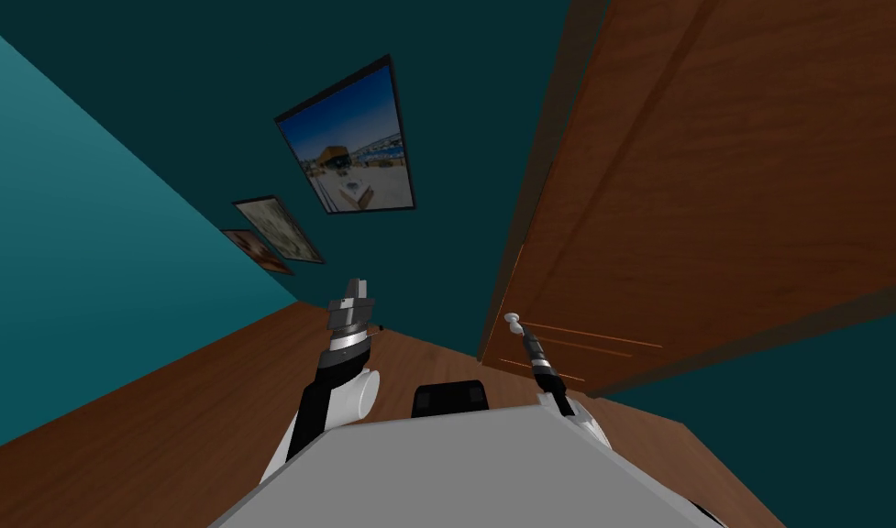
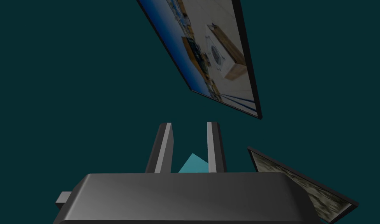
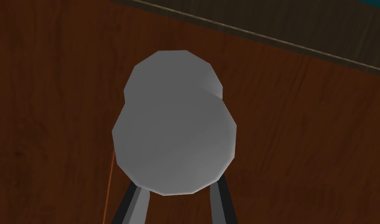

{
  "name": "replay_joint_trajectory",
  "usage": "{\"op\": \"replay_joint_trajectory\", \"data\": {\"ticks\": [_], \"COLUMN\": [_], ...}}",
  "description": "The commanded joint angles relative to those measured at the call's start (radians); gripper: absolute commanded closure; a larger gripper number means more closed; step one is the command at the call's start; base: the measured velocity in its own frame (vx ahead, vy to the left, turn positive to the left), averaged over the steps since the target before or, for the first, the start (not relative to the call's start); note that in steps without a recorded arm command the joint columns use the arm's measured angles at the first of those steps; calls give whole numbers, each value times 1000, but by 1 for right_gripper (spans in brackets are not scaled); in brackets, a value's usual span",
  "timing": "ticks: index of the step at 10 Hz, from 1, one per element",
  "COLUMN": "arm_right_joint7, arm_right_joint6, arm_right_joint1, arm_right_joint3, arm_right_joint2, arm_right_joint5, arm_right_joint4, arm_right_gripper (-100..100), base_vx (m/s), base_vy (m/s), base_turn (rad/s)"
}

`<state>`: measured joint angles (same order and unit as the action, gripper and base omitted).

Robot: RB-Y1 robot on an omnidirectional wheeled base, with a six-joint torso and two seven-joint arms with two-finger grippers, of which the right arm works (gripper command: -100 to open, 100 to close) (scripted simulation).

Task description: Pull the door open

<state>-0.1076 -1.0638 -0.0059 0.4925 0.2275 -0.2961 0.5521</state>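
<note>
Door (image 1: pixel 712 183): reddish-brown wood grain, thin orange lines. Knob (image 3: pixel 173 124): plain light grey (faceted shading). Far wall (image 1: pixel 464 110) dark teal, side wall (image 1: pixel 70 275) brighter teal. Floor (image 1: pixel 161 412): brown wood grain. Large picture (image 1: pixel 349 142): black frame, mostly blue and beige.

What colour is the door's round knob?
The knob is plain light grey; the right wrist view shows it best.
</note>
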Motion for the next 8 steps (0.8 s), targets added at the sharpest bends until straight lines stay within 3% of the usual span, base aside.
{"op": "replay_joint_trajectory", "data": {"ticks": [1,4,5,8], "arm_right_joint7": [-40,-123,-69,6], "arm_right_joint6": [0,8,16,20], "arm_right_joint1": [-7,-23,-12,-6], "arm_right_joint3": [-3,-5,5,17], "arm_right_joint2": [-3,-3,1,1], "arm_right_joint5": [7,34,27,22], "arm_right_joint4": [-5,-21,-16,-12], "arm_right_gripper": [100,100,-100,-100], "base_vx": [-54,-46,-35,-16], "base_vy": [-23,-15,-6,22], "base_turn": [48,62,39,21]}}
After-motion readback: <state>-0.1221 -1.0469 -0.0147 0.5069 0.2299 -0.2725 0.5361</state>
